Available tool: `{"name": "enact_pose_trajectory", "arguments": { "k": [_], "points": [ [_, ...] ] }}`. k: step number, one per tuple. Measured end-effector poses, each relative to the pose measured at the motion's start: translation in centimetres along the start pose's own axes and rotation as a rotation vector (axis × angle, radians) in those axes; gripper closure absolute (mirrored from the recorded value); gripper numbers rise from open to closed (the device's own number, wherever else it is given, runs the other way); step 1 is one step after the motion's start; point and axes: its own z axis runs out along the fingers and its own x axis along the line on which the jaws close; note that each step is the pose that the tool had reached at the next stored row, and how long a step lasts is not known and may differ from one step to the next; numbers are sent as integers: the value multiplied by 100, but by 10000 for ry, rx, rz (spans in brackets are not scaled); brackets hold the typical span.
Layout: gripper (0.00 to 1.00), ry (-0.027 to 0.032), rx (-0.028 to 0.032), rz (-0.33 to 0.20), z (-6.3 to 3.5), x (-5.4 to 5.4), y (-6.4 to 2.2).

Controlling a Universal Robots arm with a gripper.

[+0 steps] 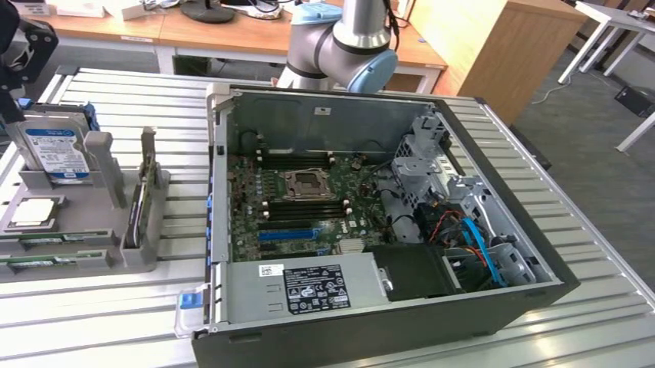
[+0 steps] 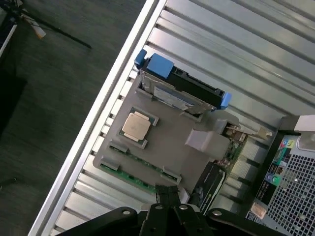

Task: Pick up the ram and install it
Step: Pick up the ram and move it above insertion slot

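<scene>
Hovering with the gripper [image 2: 170,192] closed tight, pointing down.
Standing the arm [image 1: 343,23] upright at the back of the exterior view as a silver tube, running out past the top edge above a grey joint [image 1: 353,65] with a blue cap. Facing the wrist straight downward in the wrist view, pressing the black fingers [image 2: 161,201] side by side with tips meeting, spreading black linkage bars [image 2: 118,219] out to either side behind them.
</scene>
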Motion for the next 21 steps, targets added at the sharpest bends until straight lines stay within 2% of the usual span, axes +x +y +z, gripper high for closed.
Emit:
{"name": "enact_pose_trajectory", "arguments": {
  "k": [21],
  "points": [
    [89,180,-36,-3817,10,0,0]
  ]
}}
